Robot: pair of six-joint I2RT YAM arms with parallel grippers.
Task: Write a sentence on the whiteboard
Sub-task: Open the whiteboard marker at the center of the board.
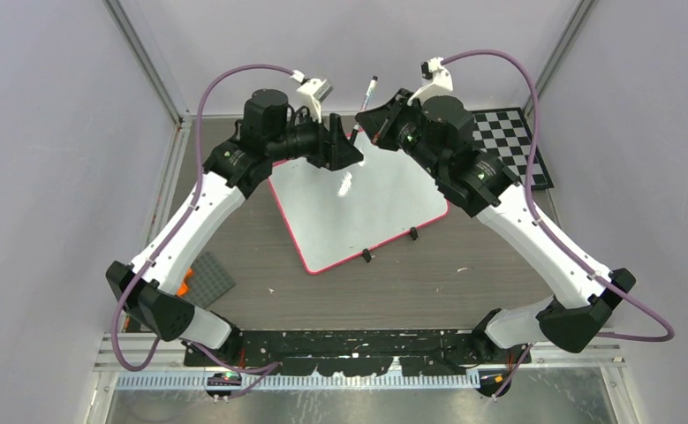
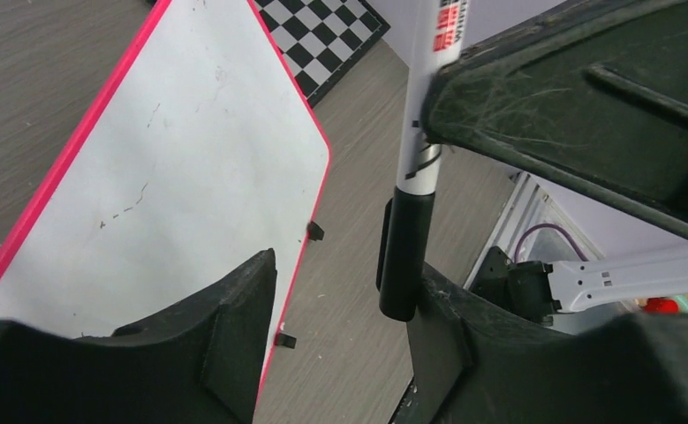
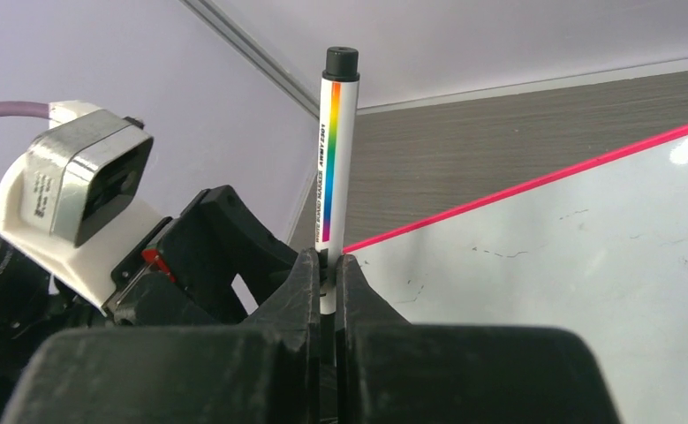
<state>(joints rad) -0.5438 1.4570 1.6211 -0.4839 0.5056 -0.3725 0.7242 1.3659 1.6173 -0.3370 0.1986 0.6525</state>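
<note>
The light was bright and came from above. The large flat white board with the thin pink-red rim [image 1: 358, 221] had a small shiny glare spot in the top and right wrist views. Shadows on the grey-brown wood-look surface [image 1: 428, 283] were soft. The close black jaws looked blurry in both wrist views, but the white marker pen with the rainbow stripe [image 3: 333, 159] looked sharp.

Marker [image 2: 418, 132]: upper end cut off at left wrist view's top. Board [image 1: 358, 212]: far corner hidden; marks [image 2: 124, 212] illegible.
</note>
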